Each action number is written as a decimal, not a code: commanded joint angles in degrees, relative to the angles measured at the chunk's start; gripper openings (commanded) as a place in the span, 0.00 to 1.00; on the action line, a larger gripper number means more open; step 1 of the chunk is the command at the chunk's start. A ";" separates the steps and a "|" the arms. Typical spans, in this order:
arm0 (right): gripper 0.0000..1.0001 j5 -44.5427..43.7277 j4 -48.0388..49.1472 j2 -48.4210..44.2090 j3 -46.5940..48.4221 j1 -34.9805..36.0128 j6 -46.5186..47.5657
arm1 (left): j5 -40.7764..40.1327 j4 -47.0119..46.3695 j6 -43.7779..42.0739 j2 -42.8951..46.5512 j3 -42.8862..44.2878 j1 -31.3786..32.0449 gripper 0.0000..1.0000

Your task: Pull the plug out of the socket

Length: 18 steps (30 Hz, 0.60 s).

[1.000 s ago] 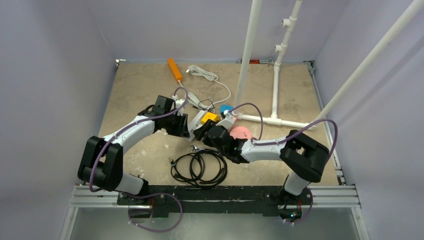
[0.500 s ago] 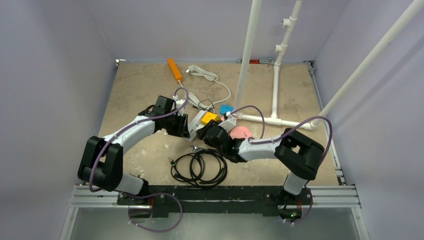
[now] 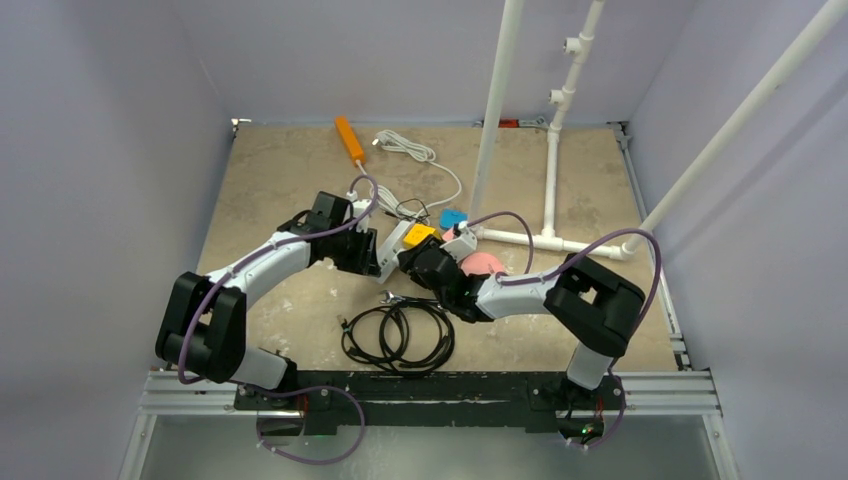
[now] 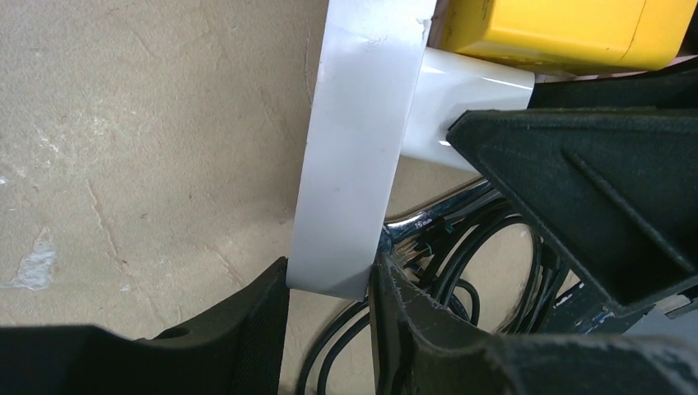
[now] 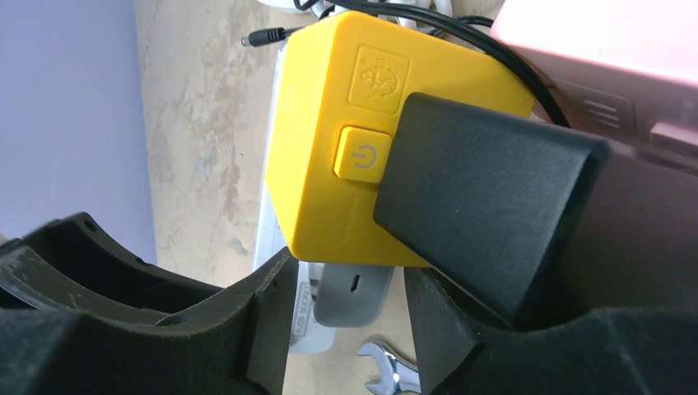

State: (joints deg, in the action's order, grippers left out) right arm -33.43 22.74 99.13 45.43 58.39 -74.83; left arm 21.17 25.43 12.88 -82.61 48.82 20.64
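Observation:
A white socket strip [image 3: 393, 240] lies mid-table with a yellow plug block [image 3: 418, 235] on it. My left gripper [image 3: 372, 250] is shut on the strip's near end; in the left wrist view both fingers press the white strip [image 4: 354, 148]. My right gripper [image 3: 412, 258] is open, and its fingertips straddle the near edge of the yellow plug [image 5: 329, 164]. A small grey adapter [image 5: 354, 292] sits on the strip in the gap between those fingers without touching them. One right finger [image 4: 593, 189] shows in the left wrist view below the yellow plug [image 4: 560, 33].
A black block [image 5: 486, 206] sits against the yellow plug. A wrench [image 3: 395, 297] and a coiled black cable [image 3: 398, 335] lie near the front. A pink object [image 3: 482, 264], a blue object [image 3: 453, 216], a white pipe frame [image 3: 550, 240], a white cable [image 3: 410, 150] and an orange bar [image 3: 349, 140] lie beyond.
My right gripper has edged slightly right, bringing its fingers closer round the yellow plug. The left arm and the socket strip have stayed put.

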 commanded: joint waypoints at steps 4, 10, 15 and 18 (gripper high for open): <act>0.45 0.21 5.14 0.15 1.53 -0.91 -2.19 | 2.39 -2.13 0.31 0.28 0.94 0.97 0.00; 0.33 0.60 6.27 -1.09 1.19 -0.91 -2.60 | -0.39 -1.31 0.05 0.21 1.25 1.06 0.00; 0.16 0.12 6.69 -0.20 0.95 -0.82 -2.86 | -0.60 -1.47 0.21 0.65 1.37 1.15 0.00; 0.05 0.58 7.29 1.21 -0.30 -0.46 -5.28 | -0.87 -1.57 0.39 0.78 1.28 1.15 0.00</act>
State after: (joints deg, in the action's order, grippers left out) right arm -32.99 24.75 99.22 45.21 57.71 -76.42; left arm 20.38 25.74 12.88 -82.61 48.82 21.08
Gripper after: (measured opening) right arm 0.371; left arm 0.356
